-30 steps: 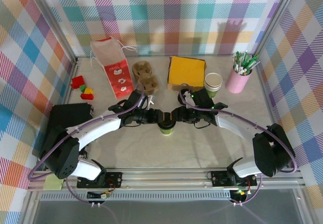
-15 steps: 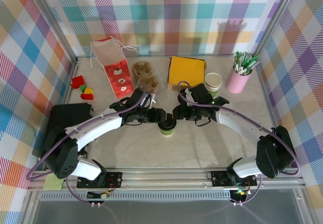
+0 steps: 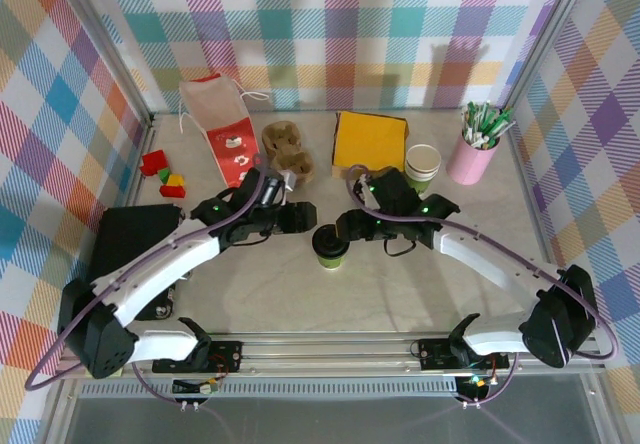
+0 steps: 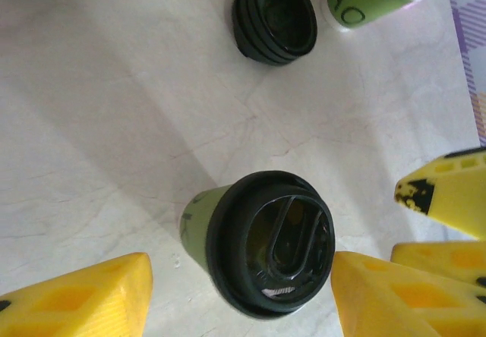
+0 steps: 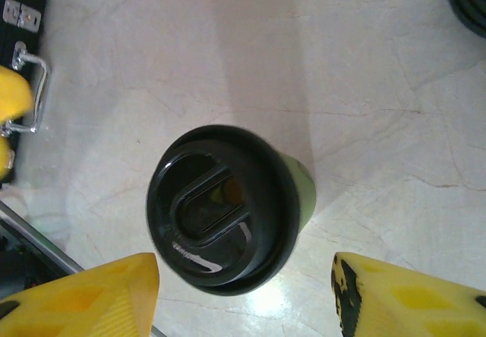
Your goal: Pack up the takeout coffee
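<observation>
Far left on the table (image 3: 400, 294): a black case (image 3: 135, 229) and a small heap of red, green and yellow blocks (image 3: 163, 174), both well apart from the work. Next, a red-and-white paper bag (image 3: 225, 149), lying flat with its mouth toward the back wall, contents hidden; probably the place to pack into, laid within reach of the left arm. Just beside it, the brown cup carrier (image 3: 288, 149), no cup standing in the visible wells. Then the left gripper (image 3: 306, 216): hangs with jaws spread, holds nothing, yellow fingers (image 4: 76, 299) flanking the cup without touching. Centre of the table, between the two grippers, the takeout coffee (image 3: 330, 252): stands upright on the bare top, green sides, capped with a black sip lid (image 5: 220, 208) seated all round, hence fit for lifting without a spill, in my judgement; contents hidden under that lid. Just right of it, the right gripper (image 3: 344, 230), likewise parted and empty, fingers (image 5: 410, 299) clear of the cup wall. Behind that, a yellow square pad (image 3: 370, 141), a stack of spare black lids (image 4: 273, 18) lying near it, and a stack of open green cups (image 3: 422, 164) with white rims, nothing visible inside. Far right, a pink cup (image 3: 470, 162) crammed with green-white pens (image 3: 485, 119), upright by the corner, out of the way
</observation>
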Robot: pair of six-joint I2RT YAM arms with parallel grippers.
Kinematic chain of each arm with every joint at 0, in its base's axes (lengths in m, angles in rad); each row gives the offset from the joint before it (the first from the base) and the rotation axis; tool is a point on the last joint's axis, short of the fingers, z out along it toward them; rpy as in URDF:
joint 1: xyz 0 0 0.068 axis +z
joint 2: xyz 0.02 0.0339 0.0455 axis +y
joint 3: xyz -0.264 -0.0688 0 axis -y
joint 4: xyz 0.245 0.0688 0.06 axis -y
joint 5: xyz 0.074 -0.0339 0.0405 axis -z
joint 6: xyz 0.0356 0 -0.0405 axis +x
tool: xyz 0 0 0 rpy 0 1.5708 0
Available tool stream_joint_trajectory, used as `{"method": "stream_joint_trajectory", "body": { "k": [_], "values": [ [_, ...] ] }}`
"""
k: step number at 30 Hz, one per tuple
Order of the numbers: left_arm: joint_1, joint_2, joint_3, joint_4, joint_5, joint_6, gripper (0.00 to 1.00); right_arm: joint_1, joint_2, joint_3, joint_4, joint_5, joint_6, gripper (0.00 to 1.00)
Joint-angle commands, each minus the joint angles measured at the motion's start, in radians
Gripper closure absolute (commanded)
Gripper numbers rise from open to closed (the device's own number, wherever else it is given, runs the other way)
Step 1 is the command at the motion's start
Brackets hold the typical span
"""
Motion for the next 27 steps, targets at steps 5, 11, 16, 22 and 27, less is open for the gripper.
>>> {"method": "stream_joint_trajectory", "body": {
  "k": [5, 11, 16, 22, 27],
  "values": [
    [0.051, -0.195, -0.033, -0.112, -0.132, -0.018, 0.34, 0.139, 0.102, 0.116, -0.114, 0.228, -0.041, 0.27],
    [0.075, -0.308, -0.039, -0.174, -0.179, 0.004, 0.33, 0.191, 0.192, 0.184, -0.165, 0.297, -0.05, 0.16],
    [0.082, -0.361, -0.017, -0.212, -0.206, 0.021, 0.33, 0.201, 0.24, 0.209, -0.176, 0.321, -0.058, 0.13],
    [0.084, -0.387, -0.005, -0.226, -0.213, 0.038, 0.33, 0.211, 0.272, 0.222, -0.173, 0.327, -0.065, 0.13],
    [0.084, -0.386, -0.014, -0.225, -0.21, 0.037, 0.33, 0.224, 0.293, 0.239, -0.171, 0.322, -0.07, 0.13]
  ]
}}
